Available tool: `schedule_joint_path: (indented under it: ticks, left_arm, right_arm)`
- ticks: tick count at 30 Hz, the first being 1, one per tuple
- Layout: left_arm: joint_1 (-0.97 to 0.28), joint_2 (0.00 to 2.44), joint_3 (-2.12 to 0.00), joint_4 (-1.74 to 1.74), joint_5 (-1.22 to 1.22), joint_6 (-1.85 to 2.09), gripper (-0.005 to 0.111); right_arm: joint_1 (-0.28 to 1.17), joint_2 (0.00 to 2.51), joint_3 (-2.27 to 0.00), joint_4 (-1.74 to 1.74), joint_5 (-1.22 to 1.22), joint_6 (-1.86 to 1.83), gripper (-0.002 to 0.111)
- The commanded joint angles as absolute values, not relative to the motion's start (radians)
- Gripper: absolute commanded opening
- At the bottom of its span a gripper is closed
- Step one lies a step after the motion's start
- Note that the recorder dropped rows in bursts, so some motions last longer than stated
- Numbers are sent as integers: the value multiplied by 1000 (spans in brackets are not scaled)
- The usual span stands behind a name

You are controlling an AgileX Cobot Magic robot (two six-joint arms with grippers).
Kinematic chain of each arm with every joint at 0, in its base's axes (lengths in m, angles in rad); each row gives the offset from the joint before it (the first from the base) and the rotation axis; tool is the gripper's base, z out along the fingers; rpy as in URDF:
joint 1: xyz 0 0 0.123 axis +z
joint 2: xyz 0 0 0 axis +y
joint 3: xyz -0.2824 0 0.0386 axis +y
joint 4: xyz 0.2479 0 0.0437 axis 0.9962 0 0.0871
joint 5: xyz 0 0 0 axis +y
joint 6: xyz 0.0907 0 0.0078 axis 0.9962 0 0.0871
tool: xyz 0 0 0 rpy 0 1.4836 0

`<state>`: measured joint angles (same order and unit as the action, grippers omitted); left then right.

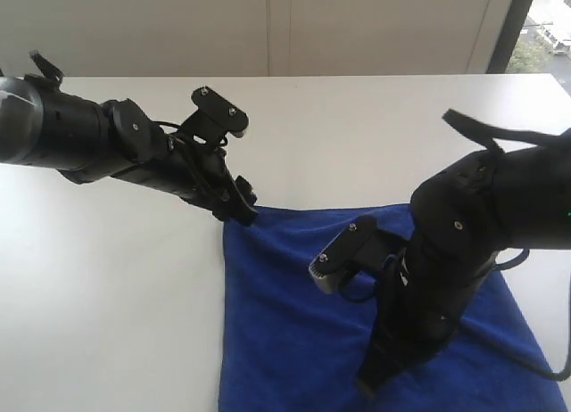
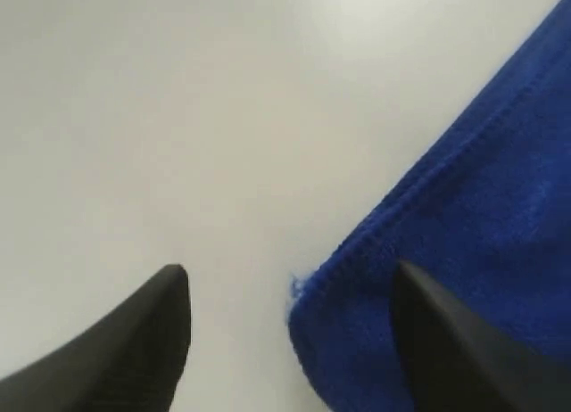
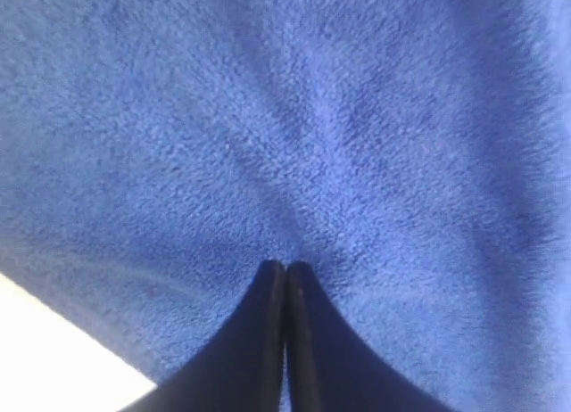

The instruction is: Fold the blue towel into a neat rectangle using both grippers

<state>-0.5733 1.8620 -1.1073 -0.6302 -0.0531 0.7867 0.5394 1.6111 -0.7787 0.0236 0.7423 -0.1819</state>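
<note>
The blue towel [image 1: 285,332] lies flat on the white table [image 1: 107,296]. My left gripper [image 1: 242,215] is down at the towel's far left corner. In the left wrist view it [image 2: 290,271] is open, with the hemmed corner of the towel [image 2: 482,207] between its jaws; one finger is over bare table, the other over cloth. My right gripper [image 1: 366,385] points down onto the towel near the front. In the right wrist view its jaws [image 3: 285,266] are shut tip to tip on the towel [image 3: 312,118], and creases run out from the tips.
White table surface surrounds the towel on the left and behind. A wall and a window strip [image 1: 544,28] stand beyond the table's far edge. A sliver of bare table [image 3: 45,350] shows beside the towel in the right wrist view.
</note>
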Motion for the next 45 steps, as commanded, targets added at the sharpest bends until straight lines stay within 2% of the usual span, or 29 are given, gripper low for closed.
schedule_joint_path:
  ticks: [1,4,10,11,15,19,21,25,34,45]
  left_arm:
    - [-571,1746,-1106,-647,65,779,66]
    - [-571,1682,-1106,-647,235,779,55]
    - [-571,1666,-1106,-666,600,781,4]
    - [-573,1671,-1102,-669,645,788,0]
    - [-628,1673,-1046,-674,627,788,0]
    - [-735,1673,-971,-672,477,787,0]
    - [-786,1675,-939,-672,395,782,0]
    - [-840,1695,-895,-672,287,777,0]
    - [-840,1752,-892,-670,303,758,0]
    - [-840,1755,-851,-665,332,758,0]
  right_arm:
    - [538,1511,-843,-29,754,-168,0]
    - [519,1447,-906,-130,754,-102,0]
    - [360,1445,-1022,-162,776,-127,0]
    - [325,1455,-1033,-135,776,-164,0]
    - [172,1534,-1063,90,826,-425,0]
    - [35,1647,-1084,373,858,-625,0]
    - [2,1704,-1096,394,840,-647,0]
    - [-24,1791,-1107,385,767,-647,0]
    - [-24,1871,-1107,383,594,-641,0]
    - [-24,1941,-1109,380,551,-641,0]
